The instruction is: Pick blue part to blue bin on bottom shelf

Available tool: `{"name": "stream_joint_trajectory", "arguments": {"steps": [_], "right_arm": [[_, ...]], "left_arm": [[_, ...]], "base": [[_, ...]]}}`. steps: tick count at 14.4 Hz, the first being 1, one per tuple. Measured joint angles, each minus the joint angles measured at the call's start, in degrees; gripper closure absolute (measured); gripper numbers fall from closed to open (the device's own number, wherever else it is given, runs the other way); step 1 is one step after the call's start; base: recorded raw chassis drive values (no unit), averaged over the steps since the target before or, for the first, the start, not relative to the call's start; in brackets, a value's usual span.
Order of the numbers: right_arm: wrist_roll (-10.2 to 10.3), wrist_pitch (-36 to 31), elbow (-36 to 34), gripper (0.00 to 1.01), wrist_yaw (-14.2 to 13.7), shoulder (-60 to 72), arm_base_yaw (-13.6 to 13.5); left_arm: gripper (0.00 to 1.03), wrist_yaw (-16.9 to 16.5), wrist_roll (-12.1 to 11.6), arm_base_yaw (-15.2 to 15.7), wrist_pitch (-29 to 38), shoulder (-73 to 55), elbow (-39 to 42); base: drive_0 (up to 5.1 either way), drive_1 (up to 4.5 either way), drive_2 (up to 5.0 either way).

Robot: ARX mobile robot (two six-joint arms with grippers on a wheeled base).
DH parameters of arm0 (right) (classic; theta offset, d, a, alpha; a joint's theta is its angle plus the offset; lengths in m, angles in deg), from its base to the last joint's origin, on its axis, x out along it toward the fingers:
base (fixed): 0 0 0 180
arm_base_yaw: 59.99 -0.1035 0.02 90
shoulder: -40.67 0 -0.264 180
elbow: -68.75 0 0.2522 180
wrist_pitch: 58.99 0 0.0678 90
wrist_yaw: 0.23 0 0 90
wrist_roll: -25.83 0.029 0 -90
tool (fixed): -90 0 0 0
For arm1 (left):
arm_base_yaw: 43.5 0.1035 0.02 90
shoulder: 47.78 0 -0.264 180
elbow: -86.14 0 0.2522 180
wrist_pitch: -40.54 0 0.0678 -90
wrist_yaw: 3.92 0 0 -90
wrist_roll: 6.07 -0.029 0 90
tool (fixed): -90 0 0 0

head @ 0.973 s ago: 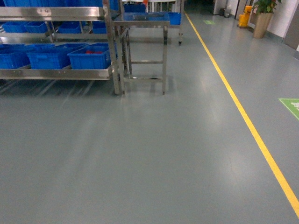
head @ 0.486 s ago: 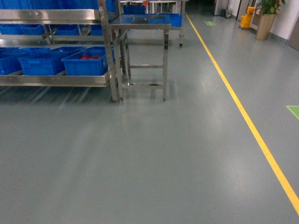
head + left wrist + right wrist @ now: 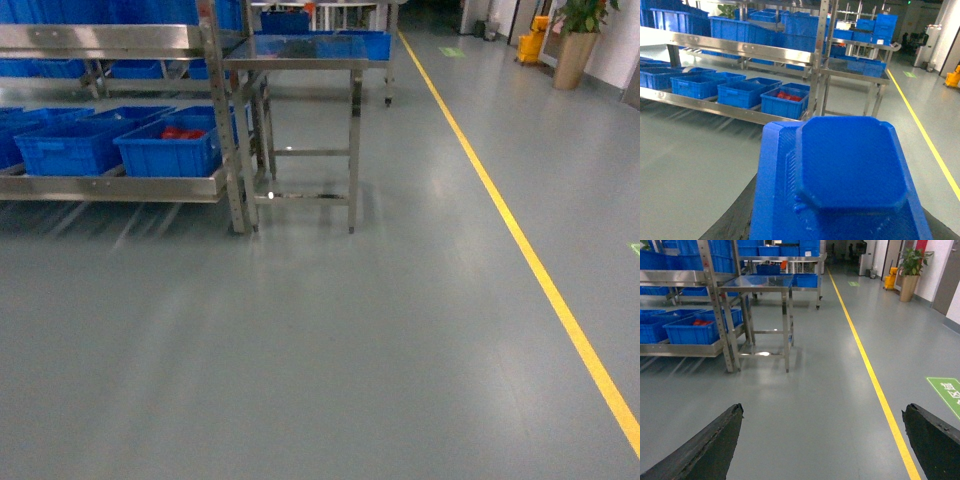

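Observation:
The blue part [image 3: 850, 160], a flat blue moulded piece with a raised octagonal face, fills the left wrist view; my left gripper [image 3: 840, 225] is shut on it, only dark finger edges [image 3: 735, 215] showing beside it. My right gripper [image 3: 822, 409] hangs open over bare floor, nothing between its fingers. Neither gripper shows in the head view. The bottom shelf [image 3: 110, 187] of the steel rack carries a row of blue bins. The rightmost bin [image 3: 170, 150] shows red packets. The blue bin [image 3: 70, 148] beside it shows only a blue inside.
A steel table [image 3: 300, 60] stands against the rack's right end. A yellow floor line [image 3: 520, 240] runs along the right. A potted plant [image 3: 578, 40] and a yellow mop bucket [image 3: 530, 40] stand far right. An upper rack tier [image 3: 100, 40] holds more blue crates.
In the head view the rack and table have slid left and lower in the frame, looking nearer. The green floor mark has almost passed out on the right.

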Motion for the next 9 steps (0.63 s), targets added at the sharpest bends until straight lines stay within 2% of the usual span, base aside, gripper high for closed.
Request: {"name": "stream_joint_trajectory", "arguments": {"steps": [9], "right_arm": [[0.0,0.2,0.0,0.03,0.0,0.0,0.0]], "left_arm": [[0.60,0.0,0.0,0.0,0.4,-0.1,0.0]], "base": [[-0.1,4.09,-4.2]]}}
